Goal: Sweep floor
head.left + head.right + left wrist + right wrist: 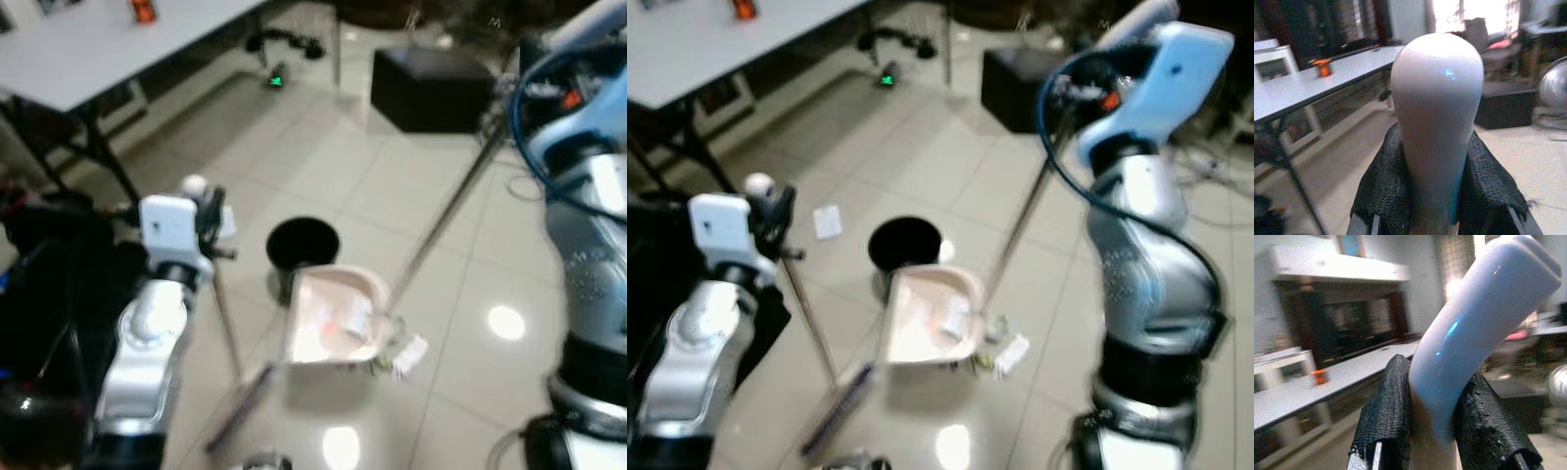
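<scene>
My left gripper (208, 217) is shut on the white rounded top of the broom handle (1436, 112). The thin handle runs down to the dark broom head (238, 403) on the tiles. My right gripper (1087, 90) is shut on the pale curved grip of the dustpan handle (1474, 328). Its long pole (446, 217) slants down to the cream dustpan (333, 318), which is held up off the floor with paper scraps inside. A few scraps of litter (407, 354) lie at the pan's right edge. The black round bin (303, 245) stands just behind the pan.
A white table (88, 49) on black legs stands at the back left. A black box (426, 88) sits on the floor at the back, with cables (289, 44) near it. A white scrap of paper (827, 221) lies left of the bin. Dark furniture (49, 284) is close on my left.
</scene>
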`<state>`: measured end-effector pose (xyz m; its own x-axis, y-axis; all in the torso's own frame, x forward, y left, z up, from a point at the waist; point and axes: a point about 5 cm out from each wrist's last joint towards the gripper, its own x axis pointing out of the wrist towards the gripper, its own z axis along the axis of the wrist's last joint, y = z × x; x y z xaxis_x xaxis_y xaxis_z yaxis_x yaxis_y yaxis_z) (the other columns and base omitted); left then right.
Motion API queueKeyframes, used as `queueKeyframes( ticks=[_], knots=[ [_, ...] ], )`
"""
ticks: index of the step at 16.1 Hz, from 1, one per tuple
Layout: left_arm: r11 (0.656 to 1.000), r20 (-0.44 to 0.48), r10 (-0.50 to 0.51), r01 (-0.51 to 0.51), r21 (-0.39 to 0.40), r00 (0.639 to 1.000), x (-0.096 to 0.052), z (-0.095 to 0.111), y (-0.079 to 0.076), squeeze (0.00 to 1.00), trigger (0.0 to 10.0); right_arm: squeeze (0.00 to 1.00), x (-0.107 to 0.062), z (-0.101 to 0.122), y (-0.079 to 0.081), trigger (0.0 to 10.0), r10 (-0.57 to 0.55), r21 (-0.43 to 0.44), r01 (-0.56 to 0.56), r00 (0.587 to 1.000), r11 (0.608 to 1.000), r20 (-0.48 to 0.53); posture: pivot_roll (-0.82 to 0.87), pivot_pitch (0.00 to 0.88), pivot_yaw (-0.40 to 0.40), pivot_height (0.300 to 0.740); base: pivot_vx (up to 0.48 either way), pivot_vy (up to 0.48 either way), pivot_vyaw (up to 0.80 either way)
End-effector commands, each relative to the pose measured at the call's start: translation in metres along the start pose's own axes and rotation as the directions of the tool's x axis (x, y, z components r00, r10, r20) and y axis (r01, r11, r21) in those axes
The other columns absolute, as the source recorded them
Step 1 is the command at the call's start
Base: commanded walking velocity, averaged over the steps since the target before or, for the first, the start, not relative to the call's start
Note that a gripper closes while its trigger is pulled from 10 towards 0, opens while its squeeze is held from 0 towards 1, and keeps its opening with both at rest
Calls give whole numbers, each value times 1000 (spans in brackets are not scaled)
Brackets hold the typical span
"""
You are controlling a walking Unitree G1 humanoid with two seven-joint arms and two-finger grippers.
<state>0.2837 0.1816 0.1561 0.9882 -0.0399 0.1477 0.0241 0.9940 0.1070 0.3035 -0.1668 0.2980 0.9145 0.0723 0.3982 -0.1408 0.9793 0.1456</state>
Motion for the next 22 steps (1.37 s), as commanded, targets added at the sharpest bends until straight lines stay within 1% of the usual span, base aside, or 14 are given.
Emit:
queueKeyframes(
  ticks=[1,12,18,19,22],
  knots=[
    [1000,30,-18,18,13,999,3,7,-5,0,10000,0,-3,16,-8,10000,-27,1,27,997,1000,69,-58,72,55,740,428,0,0],
    [1000,29,-13,13,7,999,5,4,-5,0,10000,0,-1,22,-13,10000,-41,4,41,994,999,102,-56,61,50,740,429,0,0],
    [1000,28,0,0,11,1000,3,4,-1,0,10000,0,0,25,-19,10000,-77,3,77,989,997,128,-48,66,49,740,429,0,0],
    [1000,31,1,-1,-3,1000,2,3,-1,0,10000,0,0,26,-22,10000,-96,-5,97,985,995,140,-49,67,50,740,0,0,0],
    [1000,23,0,0,4,1000,1,1,-2,0,10000,0,1,29,-26,10000,-129,-20,135,976,991,177,-50,69,49,740,0,0,0]
  ],
)
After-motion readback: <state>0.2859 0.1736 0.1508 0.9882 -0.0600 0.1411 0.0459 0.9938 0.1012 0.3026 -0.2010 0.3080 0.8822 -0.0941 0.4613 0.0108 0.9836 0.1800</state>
